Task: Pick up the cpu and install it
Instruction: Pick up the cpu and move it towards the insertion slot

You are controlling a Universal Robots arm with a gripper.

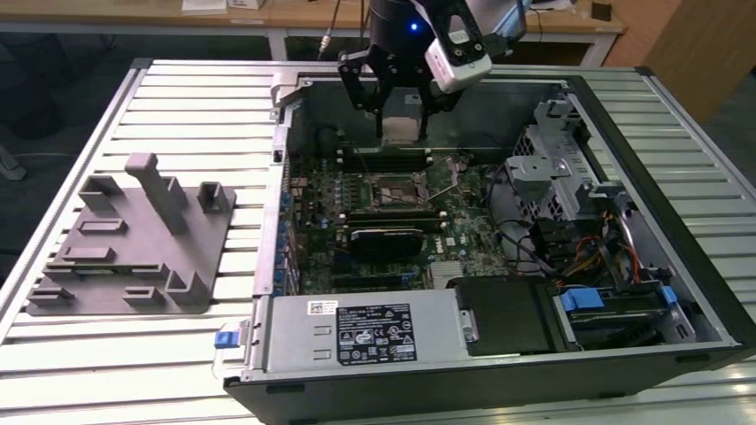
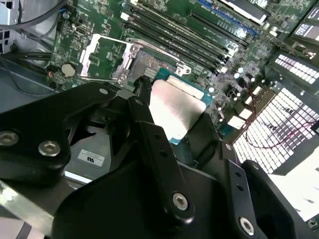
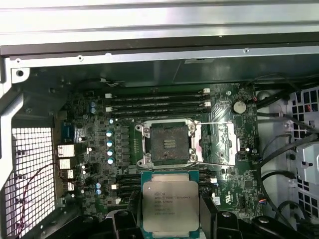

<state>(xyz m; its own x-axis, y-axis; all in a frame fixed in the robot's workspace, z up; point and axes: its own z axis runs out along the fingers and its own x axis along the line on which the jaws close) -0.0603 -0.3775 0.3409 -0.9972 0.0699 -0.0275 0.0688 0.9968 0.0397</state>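
The cpu [image 1: 402, 129] is a flat silver square with a green edge, and my gripper [image 1: 402, 122] is shut on it from both sides. It hangs above the back part of the open computer case [image 1: 272, 177], over the green motherboard. In the first wrist view the cpu [image 3: 170, 206] sits between two dark fingers [image 3: 124, 221], just short of the empty socket [image 3: 169, 144], whose metal frame is swung open. The second wrist view shows the cpu [image 2: 177, 107] clamped at its edges, with the socket [image 2: 149, 64] beyond it.
Memory slots [image 3: 157, 102] run along the far side of the socket. A black block [image 1: 384, 237] sits on the board nearer the front, beside the power supply [image 1: 354, 332] and a drive cage [image 1: 555, 168]. A grey fixture plate [image 1: 130, 239] lies on the slatted table at the exterior view's left.
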